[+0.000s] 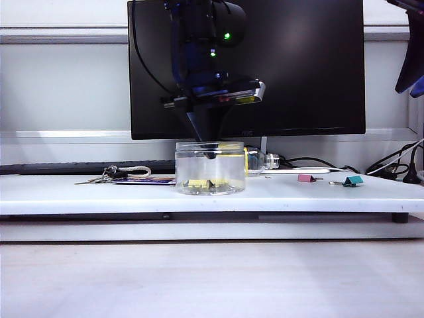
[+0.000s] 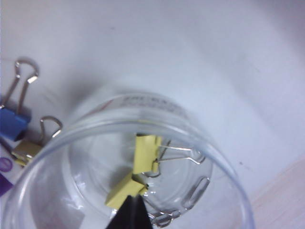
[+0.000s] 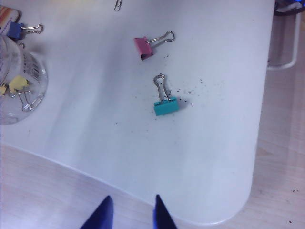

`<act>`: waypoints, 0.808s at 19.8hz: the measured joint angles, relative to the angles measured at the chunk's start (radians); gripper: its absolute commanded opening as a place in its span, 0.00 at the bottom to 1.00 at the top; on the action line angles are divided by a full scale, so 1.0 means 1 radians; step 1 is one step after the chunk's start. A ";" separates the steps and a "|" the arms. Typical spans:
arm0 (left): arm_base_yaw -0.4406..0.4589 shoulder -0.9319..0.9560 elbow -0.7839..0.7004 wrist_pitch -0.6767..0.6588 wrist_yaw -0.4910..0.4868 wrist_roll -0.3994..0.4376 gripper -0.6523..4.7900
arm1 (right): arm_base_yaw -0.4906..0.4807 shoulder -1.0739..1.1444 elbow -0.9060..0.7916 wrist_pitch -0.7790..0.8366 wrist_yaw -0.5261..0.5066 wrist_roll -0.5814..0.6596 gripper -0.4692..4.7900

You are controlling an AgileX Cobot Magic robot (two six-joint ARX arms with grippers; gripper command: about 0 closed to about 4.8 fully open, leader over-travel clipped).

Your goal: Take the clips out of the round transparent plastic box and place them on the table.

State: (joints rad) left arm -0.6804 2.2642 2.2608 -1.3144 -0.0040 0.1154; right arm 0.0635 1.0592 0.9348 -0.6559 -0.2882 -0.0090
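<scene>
Down inside the box our left claw has pinched shut, well above the two yellow clips there; our right claw, half-open, waits beyond the pink clip already out.

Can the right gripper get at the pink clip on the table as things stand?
Probably yes. The right gripper hangs open above the table's near edge, and the pink clip lies in the open on the white surface. Only the teal clip lies nearby, apart from it, and nothing covers it.
</scene>
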 measured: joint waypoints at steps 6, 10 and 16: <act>0.000 0.000 0.000 0.000 0.000 0.003 0.11 | 0.000 0.000 0.000 0.000 0.000 0.000 0.31; 0.000 0.000 0.000 -0.001 0.000 0.011 0.65 | 0.000 0.000 0.000 0.000 0.000 0.000 0.31; 0.000 0.000 0.000 -0.011 0.000 0.030 0.43 | 0.000 0.000 0.000 0.000 0.000 0.000 0.31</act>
State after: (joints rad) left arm -0.6804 2.2642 2.2612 -1.3254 -0.0040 0.1452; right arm 0.0635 1.0592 0.9348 -0.6559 -0.2882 -0.0090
